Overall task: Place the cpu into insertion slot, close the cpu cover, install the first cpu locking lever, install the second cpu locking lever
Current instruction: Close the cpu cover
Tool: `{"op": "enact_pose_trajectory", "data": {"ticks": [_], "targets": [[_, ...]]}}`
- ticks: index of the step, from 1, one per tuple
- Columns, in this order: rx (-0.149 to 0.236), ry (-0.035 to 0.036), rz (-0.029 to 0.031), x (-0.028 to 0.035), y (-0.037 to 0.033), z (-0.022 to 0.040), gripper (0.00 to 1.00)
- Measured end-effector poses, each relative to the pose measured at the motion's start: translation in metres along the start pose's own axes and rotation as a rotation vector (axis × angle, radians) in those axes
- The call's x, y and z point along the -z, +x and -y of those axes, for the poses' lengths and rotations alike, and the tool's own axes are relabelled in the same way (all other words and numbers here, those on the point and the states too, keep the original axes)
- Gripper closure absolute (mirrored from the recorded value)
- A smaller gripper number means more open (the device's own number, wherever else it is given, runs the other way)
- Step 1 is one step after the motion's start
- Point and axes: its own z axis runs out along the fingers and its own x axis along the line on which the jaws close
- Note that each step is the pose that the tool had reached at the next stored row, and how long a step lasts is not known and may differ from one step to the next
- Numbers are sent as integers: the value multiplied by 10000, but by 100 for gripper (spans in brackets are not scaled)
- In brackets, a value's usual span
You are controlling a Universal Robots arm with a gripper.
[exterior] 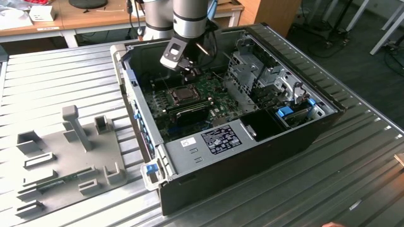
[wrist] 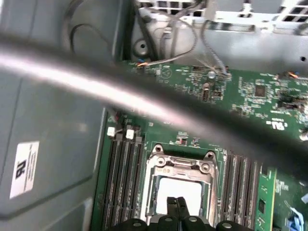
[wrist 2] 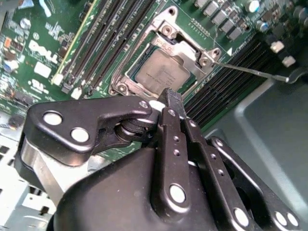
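The cpu [wrist 2: 160, 73] lies flat in the insertion slot [wrist 2: 120, 87] on the green board, its silvery-tan top showing through the window of the cpu cover [wrist 2: 180, 48], which lies down over it. A thin metal locking lever [wrist 2: 250, 71] sticks out from the socket's corner across the memory slots. My gripper [wrist 2: 169, 94] is shut with nothing between its fingertips, just above the socket's edge. In the first wrist view the gripper [wrist: 176, 202] points at the cpu [wrist: 178, 187] under the cover [wrist: 180, 166]. In the exterior view the gripper [exterior: 190, 72] hangs inside the case behind the socket [exterior: 183, 95].
Long black memory slots [wrist 2: 110, 38] flank the socket. The open computer case [exterior: 328, 118] walls me in, with a drive cage [exterior: 252, 71] at the exterior view's right. A blurred cable [wrist: 144, 101] crosses the first wrist view. A grey fixture plate [exterior: 69, 156] lies on the table.
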Motion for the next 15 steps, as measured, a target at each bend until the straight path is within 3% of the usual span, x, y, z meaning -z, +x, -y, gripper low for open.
{"op": "enact_pose_trajectory", "data": {"ticks": [15], "targets": [[2714,175,-165,-9,-1,1,89]]}}
